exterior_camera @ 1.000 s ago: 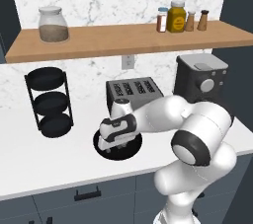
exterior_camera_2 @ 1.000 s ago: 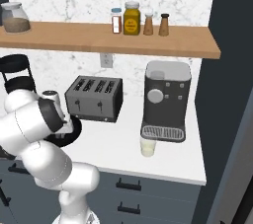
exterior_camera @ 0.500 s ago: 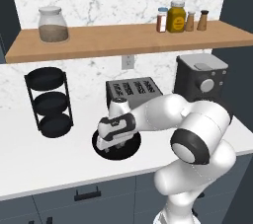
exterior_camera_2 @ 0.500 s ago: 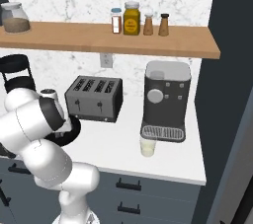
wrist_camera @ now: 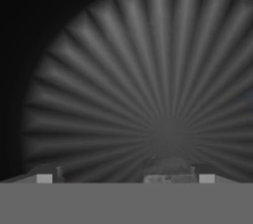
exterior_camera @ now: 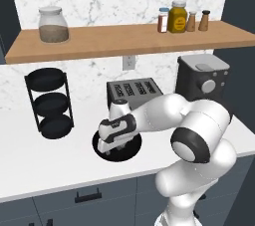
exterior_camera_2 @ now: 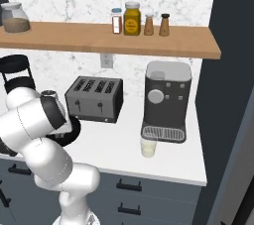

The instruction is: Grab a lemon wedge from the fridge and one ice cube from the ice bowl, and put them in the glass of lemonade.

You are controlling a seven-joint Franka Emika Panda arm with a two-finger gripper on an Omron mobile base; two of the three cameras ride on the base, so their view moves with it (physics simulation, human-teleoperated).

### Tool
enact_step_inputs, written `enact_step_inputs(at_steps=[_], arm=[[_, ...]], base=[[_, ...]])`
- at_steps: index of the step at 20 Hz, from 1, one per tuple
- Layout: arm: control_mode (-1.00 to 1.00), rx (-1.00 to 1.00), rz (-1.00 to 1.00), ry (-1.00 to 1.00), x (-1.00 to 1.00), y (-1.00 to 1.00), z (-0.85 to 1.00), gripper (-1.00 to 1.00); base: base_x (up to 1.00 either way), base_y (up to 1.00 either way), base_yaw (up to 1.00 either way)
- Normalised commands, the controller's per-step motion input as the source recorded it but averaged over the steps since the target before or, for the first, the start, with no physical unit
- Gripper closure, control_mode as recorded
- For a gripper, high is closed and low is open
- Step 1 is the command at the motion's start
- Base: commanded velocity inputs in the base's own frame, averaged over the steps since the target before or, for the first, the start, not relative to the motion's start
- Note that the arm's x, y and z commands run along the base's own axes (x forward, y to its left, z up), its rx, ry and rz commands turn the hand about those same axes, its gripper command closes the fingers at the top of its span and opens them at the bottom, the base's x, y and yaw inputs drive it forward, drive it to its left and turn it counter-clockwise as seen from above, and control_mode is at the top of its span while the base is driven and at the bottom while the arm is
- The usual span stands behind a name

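White marble wall (exterior_camera: 114,1), wooden shelf (exterior_camera: 129,41), white counter (exterior_camera: 45,158).

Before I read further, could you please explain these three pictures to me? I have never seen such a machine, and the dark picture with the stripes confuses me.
The white machine is a robot arm on a base, working in a rendered kitchen. Two pictures come from cameras on the base, behind the arm, one from its left and one from its right. The third comes from a camera on the hand itself.

On the white counter stand a black three-tier rack, a toaster, a coffee machine and, in front of it, the glass of lemonade. The shelf above carries jars and bottles.

The gripper reaches down into the ice bowl, a shallow black bowl. The striped dark surface in the hand view is that bowl's ribbed inside. A small pale block between the finger tips may be the ice cube. The fingers stand open; nothing is held yet.
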Motion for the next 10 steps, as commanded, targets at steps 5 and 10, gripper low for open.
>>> enact_step_inputs(at_steps=[5, 10], arm=[[-1.00, 0.00, 0.06, 0.00, 0.00, 0.00, -0.08, -1.00], [-1.00, 0.00, 0.08, 0.00, 0.01, 0.00, -0.05, -1.00]], base=[[0.00, 0.00, 0.00], [0.00, 0.00, 0.00]])
